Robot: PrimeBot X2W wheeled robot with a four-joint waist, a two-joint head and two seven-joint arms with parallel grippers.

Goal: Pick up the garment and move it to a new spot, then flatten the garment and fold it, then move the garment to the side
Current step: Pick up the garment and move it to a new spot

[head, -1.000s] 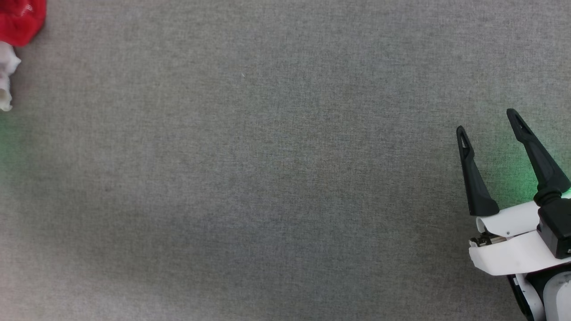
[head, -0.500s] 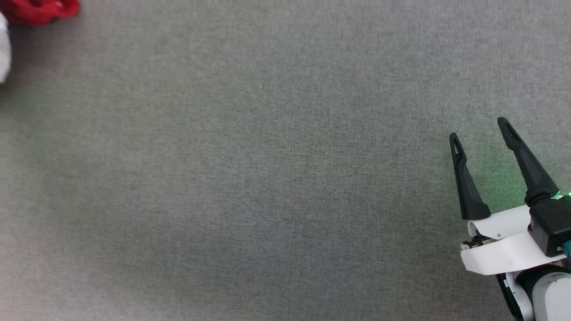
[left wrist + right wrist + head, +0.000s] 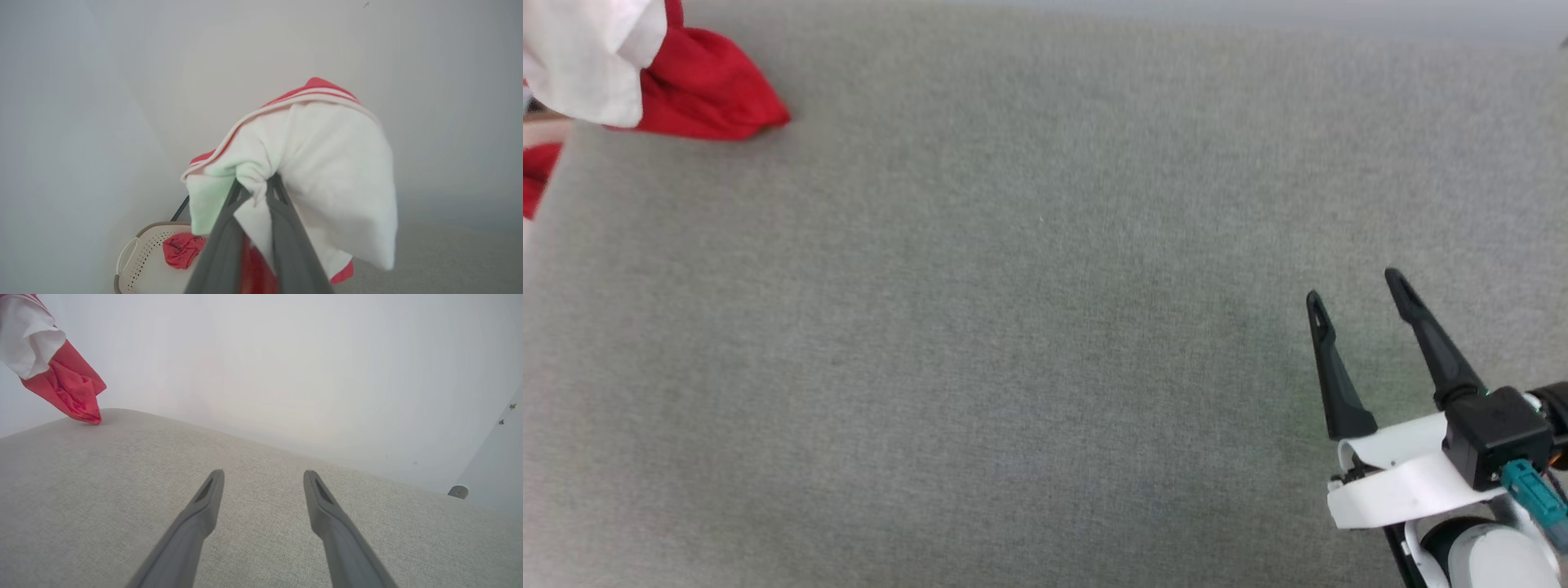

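Left wrist view: my left gripper (image 3: 257, 183) pinches the garment (image 3: 327, 163) by its white sleeve; right wrist view: red tail touching the grey table (image 3: 1013, 367) at far left; my right gripper (image 3: 1353, 287) spread wide, empty.

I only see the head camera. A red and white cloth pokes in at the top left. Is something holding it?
Observer: Yes, the left gripper is shut on the garment, pinching a white fold.
Operator: Is it hanging free?
Observer: No, the right wrist view shows its red tip touching the grey table.
Operator: Anything else nearby?
Observer: A beige basket with a small red cloth inside, below the garment.
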